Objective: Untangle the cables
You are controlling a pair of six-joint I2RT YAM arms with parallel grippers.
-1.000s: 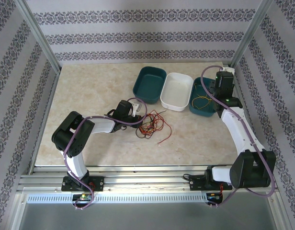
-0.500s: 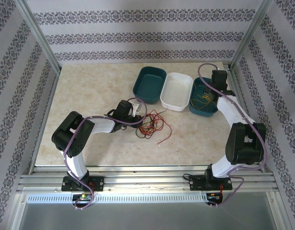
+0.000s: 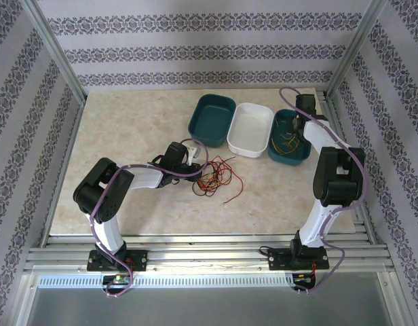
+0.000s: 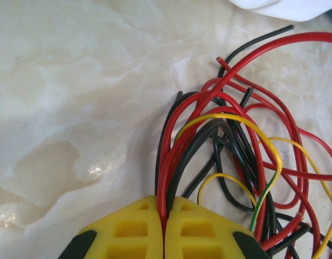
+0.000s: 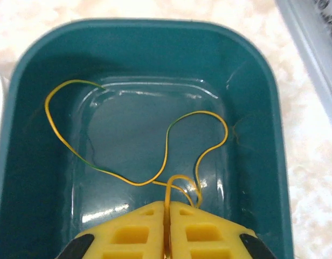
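Note:
A tangle of red, black and yellow cables (image 3: pixel 216 178) lies on the marble table, right of my left gripper (image 3: pixel 195 161). In the left wrist view that gripper (image 4: pixel 165 208) is shut on a red cable (image 4: pixel 165 181) running out of the bunch (image 4: pixel 241 162). A thin yellow cable (image 5: pixel 139 181) curls inside the right teal bin (image 5: pixel 42 65). My right gripper (image 5: pixel 167 208) hangs over that bin and is shut on the yellow cable. From above, the yellow cable (image 3: pixel 286 140) shows in the bin (image 3: pixel 279 155) under the right gripper (image 3: pixel 297 129).
A white bin (image 3: pixel 251 129) stands between a left teal bin (image 3: pixel 211 119) and the right teal one, all at the table's back. A metal frame rail (image 5: pixel 311 48) runs close beside the right bin. Bare marble spreads left of the tangle.
The right arm has folded back and swung further over the right teal bin, carrying the yellow cable with it. The left arm and the tangle have stayed still.

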